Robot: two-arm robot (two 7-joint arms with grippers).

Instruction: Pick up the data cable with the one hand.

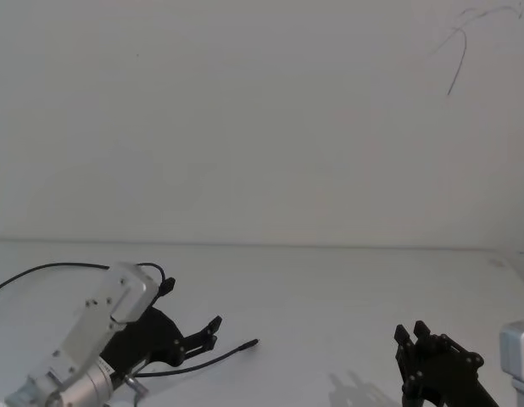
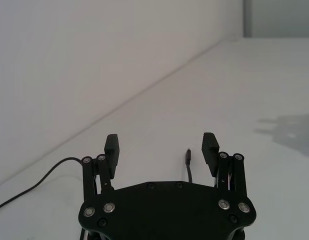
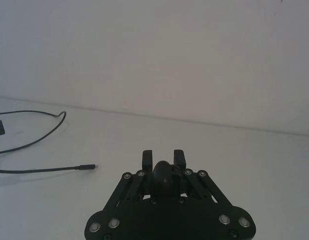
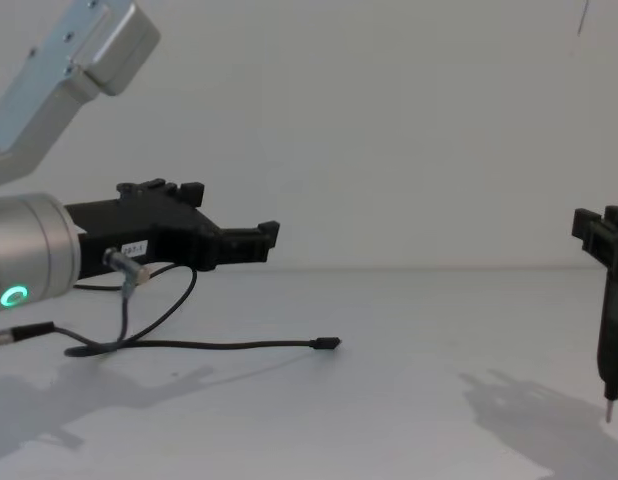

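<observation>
The data cable (image 1: 213,359) is a thin black cord lying on the white table (image 1: 330,288), its small plug (image 4: 327,344) pointing right. It curves away to the left (image 3: 29,145). My left gripper (image 1: 213,332), the one hand with a white label (image 4: 134,248) and a green ring light (image 4: 13,295), hovers open a little above the cord. In the left wrist view the plug (image 2: 188,155) lies ahead between the open fingers (image 2: 210,147), touching neither. My right gripper (image 1: 410,332) stays low at the right, its fingers (image 3: 148,158) close together, with a slim pointed tip (image 4: 607,400) hanging below it.
A plain white wall (image 1: 262,127) rises right behind the table. My own short wire with a silver connector (image 4: 127,268) loops under the left wrist. A thin dark line (image 1: 457,68) marks the wall at the upper right. Bare table lies between the two grippers.
</observation>
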